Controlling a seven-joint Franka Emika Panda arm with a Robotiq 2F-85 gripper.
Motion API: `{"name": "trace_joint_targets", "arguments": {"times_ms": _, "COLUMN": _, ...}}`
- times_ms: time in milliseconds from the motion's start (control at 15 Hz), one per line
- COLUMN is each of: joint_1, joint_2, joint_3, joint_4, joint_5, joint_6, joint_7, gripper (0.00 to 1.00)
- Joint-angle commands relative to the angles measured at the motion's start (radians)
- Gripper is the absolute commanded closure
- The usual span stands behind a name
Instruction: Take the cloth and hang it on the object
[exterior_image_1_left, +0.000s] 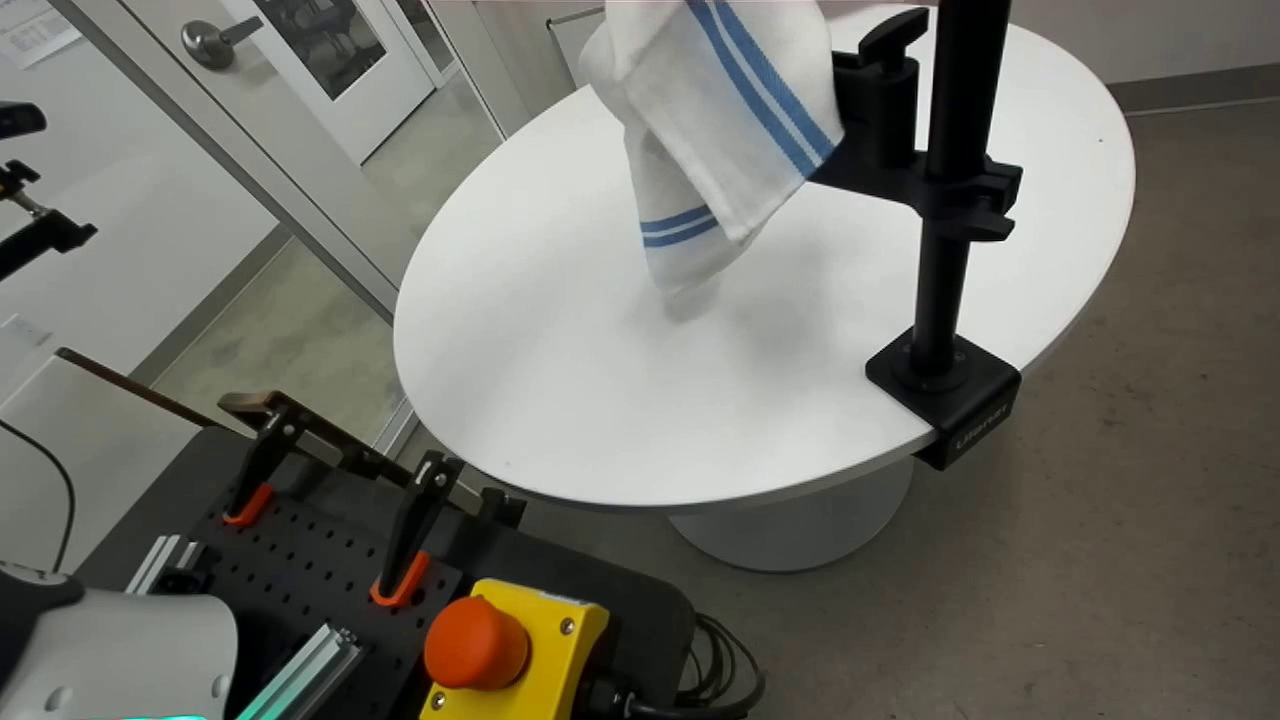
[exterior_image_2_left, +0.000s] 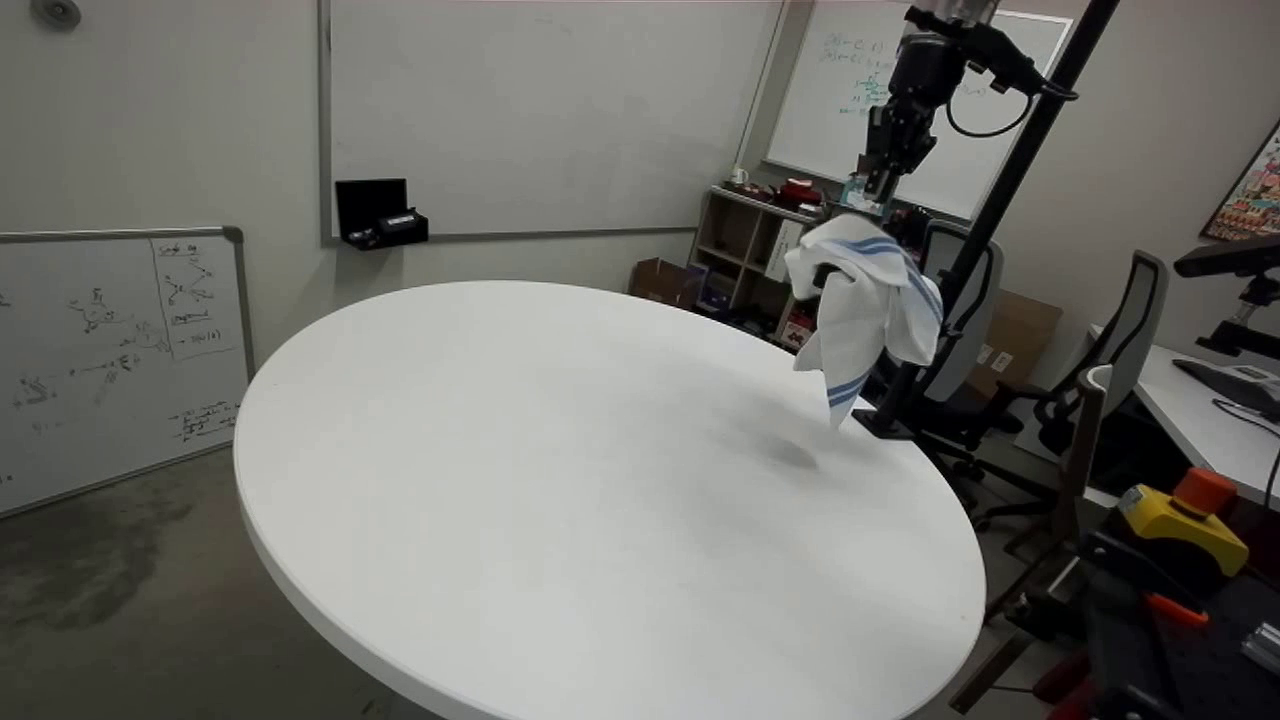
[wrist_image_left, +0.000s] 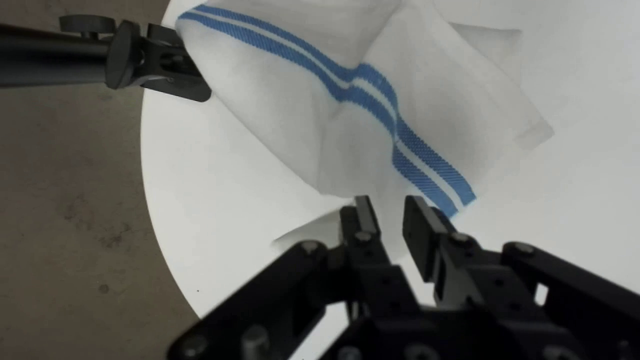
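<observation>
The cloth, white with blue stripes, hangs draped from a side arm of the black stand, above the table. The cloth shows in both exterior views (exterior_image_1_left: 720, 110) (exterior_image_2_left: 865, 300) and in the wrist view (wrist_image_left: 360, 115). The stand's pole (exterior_image_1_left: 945, 290) is clamped to the table edge; it also shows in an exterior view (exterior_image_2_left: 1000, 190) and the wrist view (wrist_image_left: 55, 55). The cloth hides only the far end of the side arm. My gripper (exterior_image_2_left: 880, 190) is just above the cloth. In the wrist view its fingers (wrist_image_left: 385, 202) are parted with a gap, holding nothing; cloth shows below and beyond them.
The round white table (exterior_image_1_left: 560, 400) lies under the cloth. A yellow box with a red button (exterior_image_1_left: 540, 640) and clamps (exterior_image_1_left: 410, 520) sit on a black cart nearby. Office chairs (exterior_image_2_left: 1120, 330) and a shelf (exterior_image_2_left: 735, 235) stand behind the stand.
</observation>
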Motion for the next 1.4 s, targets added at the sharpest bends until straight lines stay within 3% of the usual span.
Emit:
{"name": "trace_joint_targets", "arguments": {"times_ms": 0, "joint_1": -0.018, "joint_2": 0.053, "joint_3": 0.025, "joint_4": 0.066, "joint_5": -0.001, "joint_6": -0.037, "joint_7": 0.048, "gripper": 0.45}}
{"name": "trace_joint_targets", "arguments": {"times_ms": 400, "joint_1": -0.016, "joint_2": 0.036, "joint_3": 0.048, "joint_4": 0.049, "joint_5": 0.006, "joint_6": -0.029, "joint_7": 0.036, "gripper": 0.01}}
{"name": "trace_joint_targets", "arguments": {"times_ms": 800, "joint_1": 0.000, "joint_2": -0.110, "joint_3": 0.110, "joint_4": -0.042, "joint_5": 0.052, "joint_6": -0.026, "joint_7": -0.078, "gripper": 0.00}}
{"name": "trace_joint_targets", "arguments": {"times_ms": 1267, "joint_1": 0.066, "joint_2": -0.305, "joint_3": 0.155, "joint_4": -0.212, "joint_5": 0.063, "joint_6": -0.017, "joint_7": -0.215, "gripper": 0.00}}
{"name": "trace_joint_targets", "arguments": {"times_ms": 1333, "joint_1": 0.061, "joint_2": -0.220, "joint_3": 0.136, "joint_4": -0.123, "joint_5": 0.041, "joint_6": -0.035, "joint_7": -0.168, "gripper": 0.00}}
